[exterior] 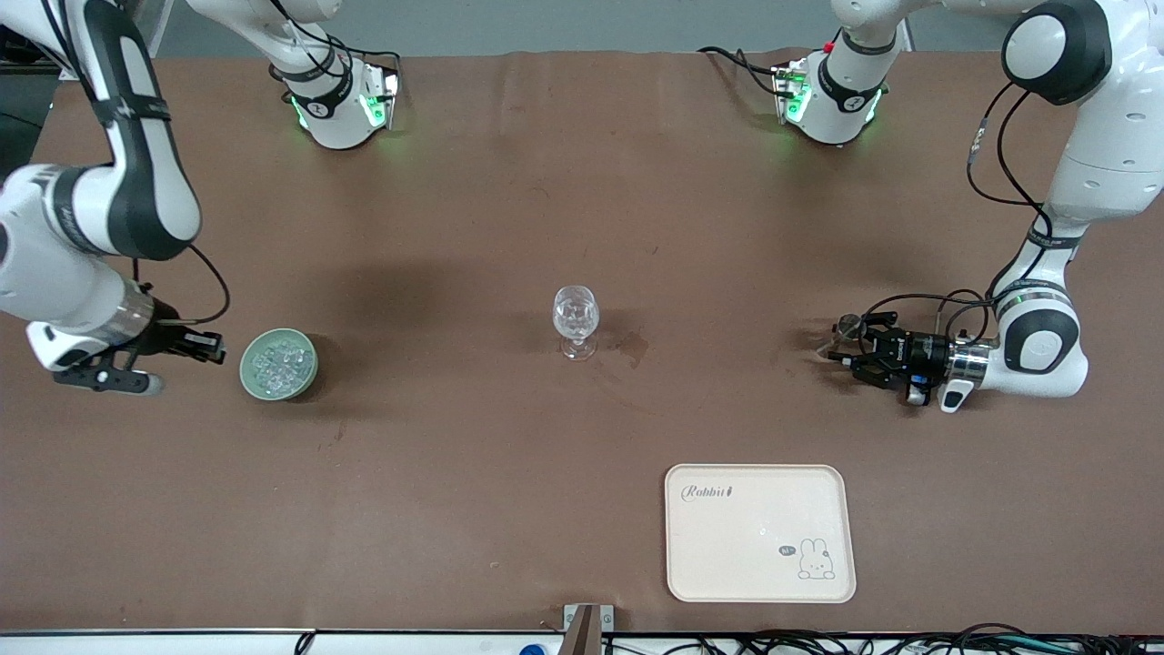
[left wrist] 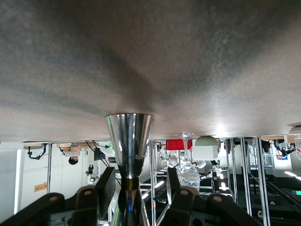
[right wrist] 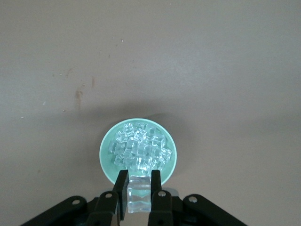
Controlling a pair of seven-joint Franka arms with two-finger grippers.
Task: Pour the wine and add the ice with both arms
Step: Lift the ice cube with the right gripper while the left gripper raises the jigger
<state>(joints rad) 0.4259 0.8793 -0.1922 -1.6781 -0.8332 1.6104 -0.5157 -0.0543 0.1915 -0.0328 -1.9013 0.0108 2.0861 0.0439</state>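
Note:
A pale green bowl (exterior: pixel 246 371) heaped with clear ice (exterior: pixel 278 362) stands toward the right arm's end of the table. My right gripper (exterior: pixel 218 348) is high above the table, shut on one clear ice cube (right wrist: pixel 139 195); the bowl (right wrist: pixel 104 155) and its ice (right wrist: pixel 138 148) lie well below the fingertips. A stemmed glass (exterior: pixel 576 318) stands mid-table and seems to hold clear lumps. My left gripper (exterior: pixel 844 346) is low, toward the left arm's end, open around an upright silver metal jigger (left wrist: pixel 129 141), with gaps between it and both fingers.
A cream tray (exterior: pixel 759 582) with a rabbit print lies nearer the front camera, toward the left arm's end. A dark stain (exterior: pixel 632 344) marks the brown table cover beside the glass. The glass (left wrist: pixel 187 169) and bowl (left wrist: pixel 207 140) also show in the left wrist view.

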